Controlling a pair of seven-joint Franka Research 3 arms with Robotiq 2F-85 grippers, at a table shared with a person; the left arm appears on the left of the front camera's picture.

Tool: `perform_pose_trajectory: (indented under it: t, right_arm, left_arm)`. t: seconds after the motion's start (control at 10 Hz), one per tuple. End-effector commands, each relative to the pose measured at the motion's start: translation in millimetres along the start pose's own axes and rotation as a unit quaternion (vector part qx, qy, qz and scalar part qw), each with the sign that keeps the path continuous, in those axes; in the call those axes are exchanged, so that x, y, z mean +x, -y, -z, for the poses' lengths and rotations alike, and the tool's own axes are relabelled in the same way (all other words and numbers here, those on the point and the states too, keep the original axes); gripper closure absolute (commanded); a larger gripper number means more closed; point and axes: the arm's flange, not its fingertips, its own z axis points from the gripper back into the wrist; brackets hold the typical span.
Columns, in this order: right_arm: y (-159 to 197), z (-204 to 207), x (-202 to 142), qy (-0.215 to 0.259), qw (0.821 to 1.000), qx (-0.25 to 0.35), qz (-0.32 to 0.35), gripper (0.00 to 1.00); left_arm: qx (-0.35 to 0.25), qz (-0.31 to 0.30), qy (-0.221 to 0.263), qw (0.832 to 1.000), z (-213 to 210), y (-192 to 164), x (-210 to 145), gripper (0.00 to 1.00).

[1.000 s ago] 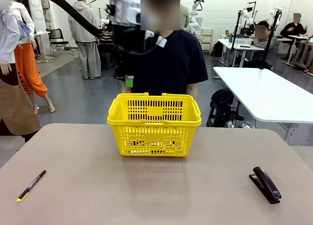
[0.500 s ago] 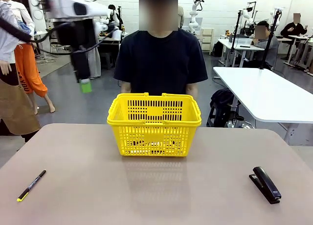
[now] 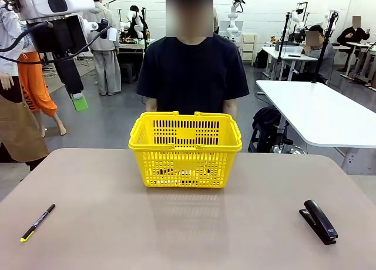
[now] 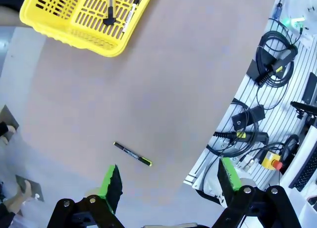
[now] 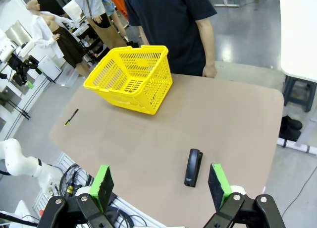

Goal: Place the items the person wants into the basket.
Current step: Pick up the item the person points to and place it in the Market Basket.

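Hovering well apart from basket (image 3: 185, 149), left fingers (image 4: 113, 181) and right fingers (image 5: 217, 182) spread, empty.

basket (image 3: 185, 148): sits mid-table toward the far edge, right in front of the person (image 3: 192, 76)
in the basket: a couple of thin items, too small to tell apart
pen (image 3: 37, 222): near-left part of the table (image 3: 188, 235), well apart from the basket
stapler (image 3: 318, 221): near-right, opposite side from the pen
left gripper (image 3: 79, 101): up high, over the table's near-left
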Motion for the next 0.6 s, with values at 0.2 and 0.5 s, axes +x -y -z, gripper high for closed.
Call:
perform_pose_trajectory:
  t: [0.2, 0.5]
  right_arm:
    - [-0.9, -0.3, 1.6, -0.007, 1.0, -0.009, 0.008, 0.0]
    - [-0.9, -0.3, 1.6, -0.007, 1.0, -0.009, 0.008, 0.0]
  left_arm:
    - [0.0, 0.0, 0.0, 1.0, 0.0, 0.0, 0.0, 0.0]
    - [0.0, 0.0, 0.0, 1.0, 0.0, 0.0, 0.0, 0.0]
